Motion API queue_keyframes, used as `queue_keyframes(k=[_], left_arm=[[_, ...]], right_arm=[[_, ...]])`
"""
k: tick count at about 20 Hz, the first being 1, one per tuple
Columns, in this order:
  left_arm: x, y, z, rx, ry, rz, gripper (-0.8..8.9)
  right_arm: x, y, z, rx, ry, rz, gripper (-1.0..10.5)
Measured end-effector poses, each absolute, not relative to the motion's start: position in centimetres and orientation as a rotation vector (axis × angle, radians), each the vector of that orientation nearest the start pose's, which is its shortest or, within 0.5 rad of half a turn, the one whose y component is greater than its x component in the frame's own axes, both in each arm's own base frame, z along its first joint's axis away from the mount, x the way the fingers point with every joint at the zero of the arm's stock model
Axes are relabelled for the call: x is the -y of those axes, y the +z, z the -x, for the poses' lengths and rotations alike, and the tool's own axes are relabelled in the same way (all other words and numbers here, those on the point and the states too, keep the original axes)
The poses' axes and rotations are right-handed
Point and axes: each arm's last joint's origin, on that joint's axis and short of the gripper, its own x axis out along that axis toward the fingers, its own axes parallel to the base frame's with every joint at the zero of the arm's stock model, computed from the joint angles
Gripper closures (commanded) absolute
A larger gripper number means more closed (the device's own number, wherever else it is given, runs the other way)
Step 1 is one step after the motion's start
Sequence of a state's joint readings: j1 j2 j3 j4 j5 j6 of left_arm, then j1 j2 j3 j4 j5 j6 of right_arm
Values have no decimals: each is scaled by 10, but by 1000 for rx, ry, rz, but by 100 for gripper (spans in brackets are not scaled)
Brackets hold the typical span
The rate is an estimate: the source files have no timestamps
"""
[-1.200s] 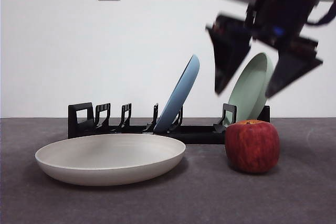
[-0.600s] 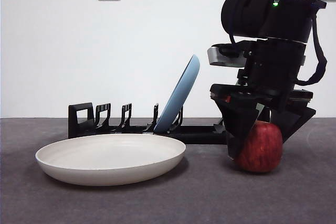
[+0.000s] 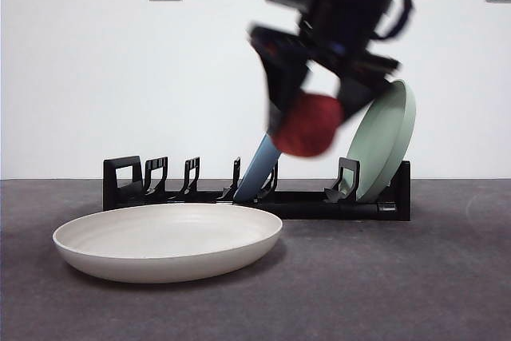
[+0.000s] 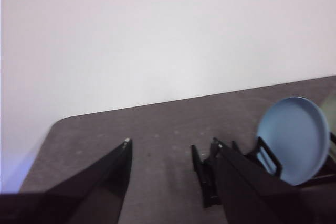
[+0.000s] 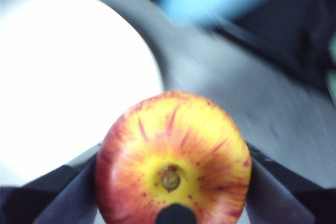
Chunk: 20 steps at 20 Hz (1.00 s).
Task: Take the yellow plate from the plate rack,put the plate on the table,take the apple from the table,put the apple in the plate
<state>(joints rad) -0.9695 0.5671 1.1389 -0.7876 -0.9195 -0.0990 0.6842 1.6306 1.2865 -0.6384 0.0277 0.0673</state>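
My right gripper point(image 3: 311, 117) is shut on the red apple point(image 3: 307, 124) and holds it in the air, well above the table point(image 3: 399, 285), in front of the plate rack point(image 3: 200, 189). In the right wrist view the apple point(image 5: 173, 158) sits between the jaws, with the yellow plate point(image 5: 68, 77) below and to one side. The yellow plate point(image 3: 168, 241) lies flat on the table at the front left, empty. My left gripper point(image 4: 170, 153) is open and empty, away from the work, looking toward the rack's end point(image 4: 207, 179).
A light blue plate point(image 3: 259, 169) leans in the rack's middle, partly hidden by the arm; it also shows in the left wrist view point(image 4: 294, 140). A sage green plate point(image 3: 387, 145) leans at the rack's right end. A white wall stands behind.
The right gripper came down around the apple on the table, shut on it, and has lifted it up and to the left, toward the yellow plate's side.
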Motion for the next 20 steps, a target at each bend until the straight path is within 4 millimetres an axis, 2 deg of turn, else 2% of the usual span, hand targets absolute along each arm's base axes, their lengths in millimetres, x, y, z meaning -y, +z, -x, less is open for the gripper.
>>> queue_keyframes(k=[4, 6, 7, 12, 17, 19, 20], left_arm=[[31, 408, -49, -140, -18, -100, 562], [30, 408, -49, -139, -1, -115, 562], [30, 408, -49, -139, -2, -126, 562], [29, 405, -49, -159, -2, -170, 562], [28, 402, -48, -183, -1, -205, 562], [28, 401, -48, -187, -1, -211, 562], [28, 401, -48, -189, -1, -214, 562]], right_arm=[[-242, 292, -255, -854, 655, 285, 959], [-257, 294, -256, -842, 683, 293, 959], [-266, 290, -258, -851, 693, 302, 959], [-311, 240, -271, -957, 721, 378, 959], [-322, 193, -276, -1076, 704, 441, 959], [-324, 179, -278, -1109, 696, 458, 958], [-325, 180, -279, -1108, 697, 456, 945]])
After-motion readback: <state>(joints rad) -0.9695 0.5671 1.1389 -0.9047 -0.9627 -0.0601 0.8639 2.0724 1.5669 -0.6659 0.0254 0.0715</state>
